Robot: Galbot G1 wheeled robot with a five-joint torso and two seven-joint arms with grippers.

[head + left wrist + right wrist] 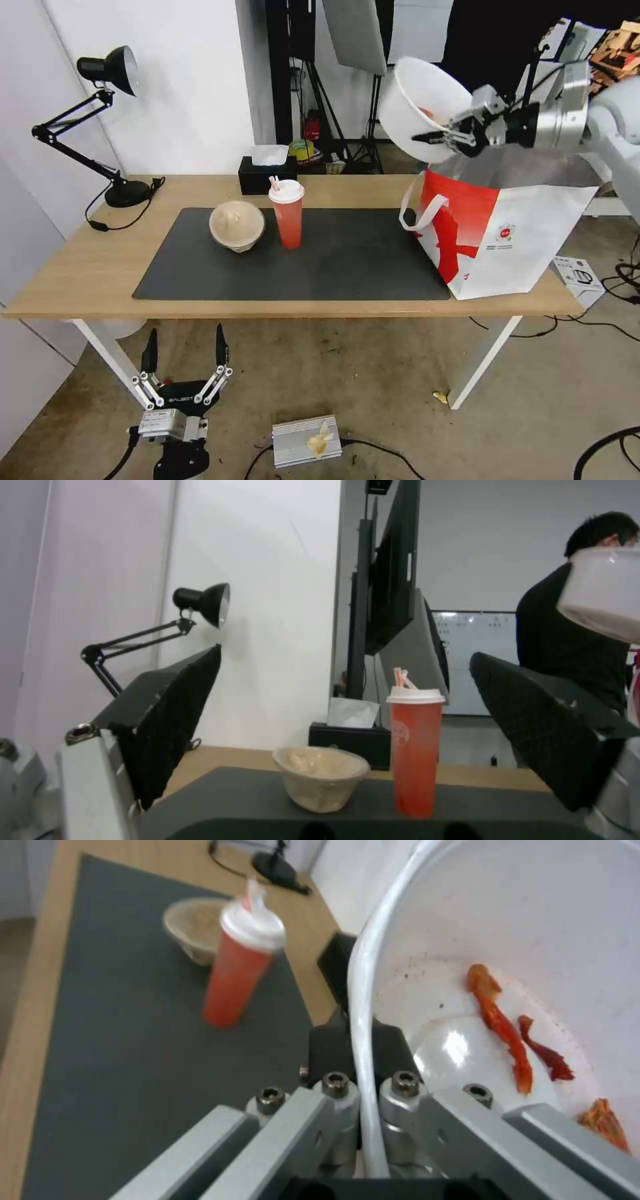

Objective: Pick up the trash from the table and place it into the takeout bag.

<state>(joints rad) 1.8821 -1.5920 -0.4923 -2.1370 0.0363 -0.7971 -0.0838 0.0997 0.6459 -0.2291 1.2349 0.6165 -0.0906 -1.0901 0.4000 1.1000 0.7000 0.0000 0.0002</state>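
My right gripper (433,138) is shut on the rim of the wide white bowl (417,107), holding it tilted in the air above the takeout bag (497,227). Reddish scraps lie inside the white bowl (533,965). On the dark mat stand the red drink cup (287,213) and, just to its left, the beige lidded bowl (237,225). The red drink cup (415,750) and the beige bowl (321,775) face my left gripper (347,740), whose fingers frame them. My left gripper (185,357) hangs open below the table's front edge, at the left.
A black tissue box (267,175) sits behind the cup. A black desk lamp (110,73) stands at the table's (87,267) far left corner. On the floor lie a silver box (307,440), cables and a small carton (579,275). Studio stands fill the back.
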